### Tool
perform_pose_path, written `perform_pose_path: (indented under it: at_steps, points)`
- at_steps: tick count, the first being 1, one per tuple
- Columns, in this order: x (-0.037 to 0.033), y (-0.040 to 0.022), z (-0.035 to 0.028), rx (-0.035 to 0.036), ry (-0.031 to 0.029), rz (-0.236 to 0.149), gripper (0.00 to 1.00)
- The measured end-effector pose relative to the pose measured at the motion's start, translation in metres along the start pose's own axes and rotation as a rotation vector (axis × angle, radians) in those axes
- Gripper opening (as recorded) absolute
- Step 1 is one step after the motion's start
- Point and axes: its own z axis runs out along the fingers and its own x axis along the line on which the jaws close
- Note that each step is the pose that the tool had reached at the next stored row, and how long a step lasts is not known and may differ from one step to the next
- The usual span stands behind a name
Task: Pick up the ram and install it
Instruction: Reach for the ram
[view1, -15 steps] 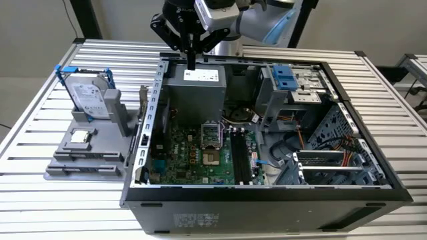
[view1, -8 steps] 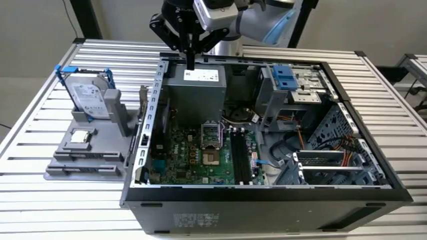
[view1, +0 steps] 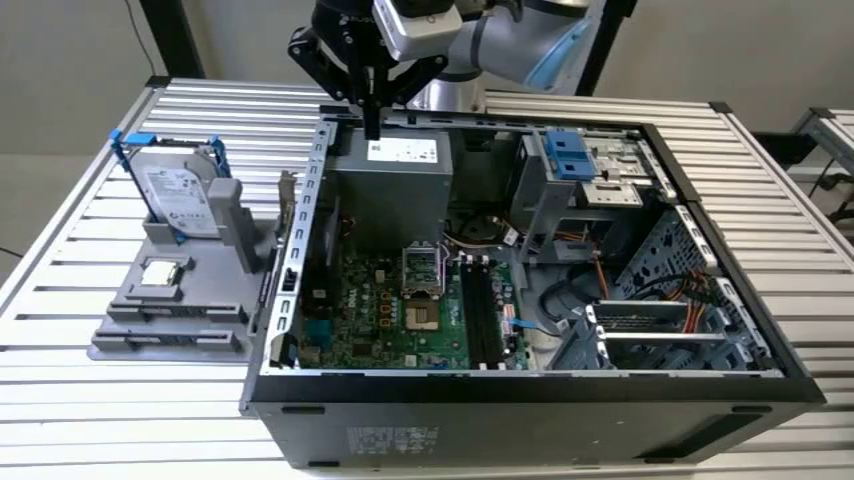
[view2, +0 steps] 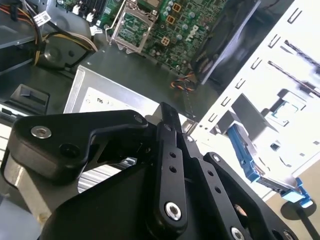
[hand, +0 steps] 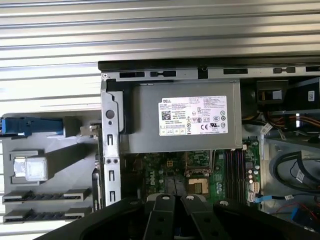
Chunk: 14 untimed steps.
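Note:
The ram looks like a thin narrow board standing on edge in the grey fixture, right beside the case's outer wall. My gripper hangs above the back edge of the open computer case, over the grey power supply. Its black fingers point down, pressed together with nothing between them. In the first wrist view the gripper sits above the motherboard. The dark memory slots lie on the green motherboard, toward the exterior view's right of the processor socket.
A grey hard drive in a blue frame stands on the fixture, with a small silver processor chip in front of it. Drive bays and cables crowd the case's right side. A slatted metal table carries everything.

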Motion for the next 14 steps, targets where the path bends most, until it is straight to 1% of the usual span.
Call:
perform_pose_path:
  at_steps: [8,14]
  points:
    - [0.0036,-0.0003,-0.0001,0.0002,0.0021,0.0,0.0]
    - [0.0078,-0.0006,-0.0002,0.0002,0.0023,0.0,0.0]
